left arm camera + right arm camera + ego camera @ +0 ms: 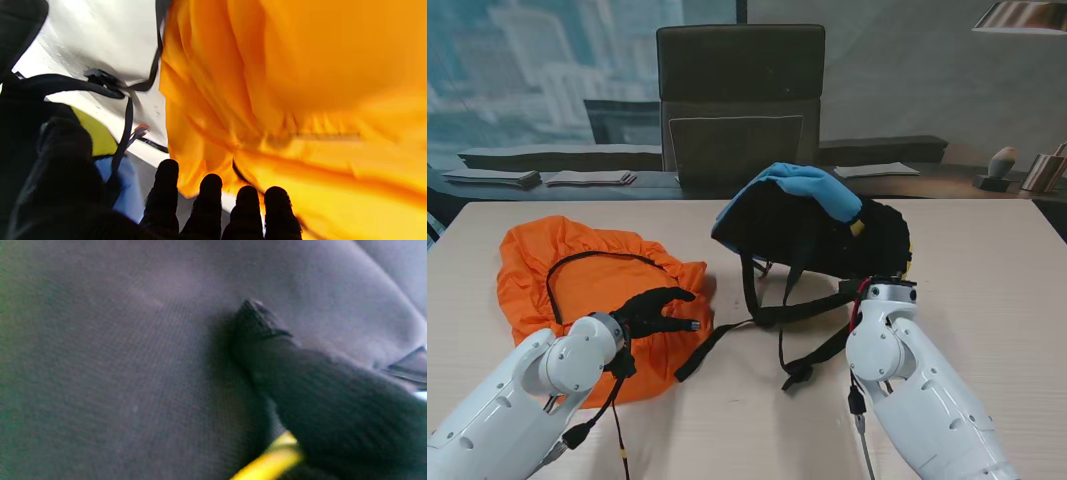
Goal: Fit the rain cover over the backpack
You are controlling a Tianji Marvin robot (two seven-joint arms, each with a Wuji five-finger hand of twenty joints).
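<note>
A: Orange rain cover (587, 275) lies crumpled on the desk (987, 260), left of the backpack (827, 225). The two are near each other, a loose backpack strap touching the cover's right edge.

B: Left hand (655, 312)?

A: Over the cover's near right edge, fingers (210, 186) spread and fairly straight. No fabric pinched between them that I can see. Holding nothing, I'd say.

B: And the right hand (333, 413)?

A: Hidden behind its own wrist from the stand. Its wrist camera shows one black finger against dark backpack cloth, very close. Whether it grips anything, I can't tell.

B: Risks?

A: The cover is thin and slippery-looking; a shallow pinch could take one layer only and drag the bundle without opening it. The black elastic rim (597, 258) needs finding first. Also the loose straps (772, 315) trail toward the cover, so they could snag the hem or get trapped under it. The backpack is held up off the desk; a push from the right might tip it.
</note>
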